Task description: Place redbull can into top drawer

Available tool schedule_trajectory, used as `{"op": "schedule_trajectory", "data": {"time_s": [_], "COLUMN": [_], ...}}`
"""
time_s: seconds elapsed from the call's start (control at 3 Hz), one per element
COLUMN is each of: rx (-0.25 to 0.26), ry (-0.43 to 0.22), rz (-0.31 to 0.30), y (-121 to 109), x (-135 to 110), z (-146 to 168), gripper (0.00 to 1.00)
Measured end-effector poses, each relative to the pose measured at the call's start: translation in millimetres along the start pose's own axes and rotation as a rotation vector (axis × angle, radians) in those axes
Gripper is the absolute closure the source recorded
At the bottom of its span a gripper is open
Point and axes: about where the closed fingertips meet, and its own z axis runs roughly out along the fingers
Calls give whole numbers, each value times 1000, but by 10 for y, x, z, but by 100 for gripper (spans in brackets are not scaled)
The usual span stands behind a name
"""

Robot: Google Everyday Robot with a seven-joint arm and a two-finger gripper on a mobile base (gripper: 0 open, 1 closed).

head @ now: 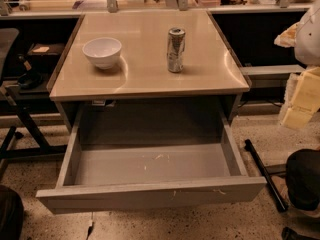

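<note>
At the right edge of the camera view the robot's right hand appeared in part, and it was open. The slim, tall silver metal redbull can [176, 50] stood upright on the smooth beige tabletop [145, 74], right of centre and well apart from the round white bowl [102, 52]. Below, the wide shallow grey top drawer [150, 166] stood pulled out, with nothing on its scuffed floor. The task seemed to be at its start, the can not yet picked up. The next move would likely call for reaching the can, closing around its body without tipping it, then lowering it into the drawer.
</note>
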Motion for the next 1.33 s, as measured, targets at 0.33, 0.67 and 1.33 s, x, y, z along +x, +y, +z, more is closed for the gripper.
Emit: {"op": "schedule_trajectory", "data": {"time_s": [0.33, 0.67, 1.33], "rx": [0, 11, -25], "ry": [0, -23, -37], "rz": [0, 6, 34], "y": [0, -68, -532], "x": [0, -54, -297], "z": [0, -11, 255], "gripper": [0, 0, 0]}}
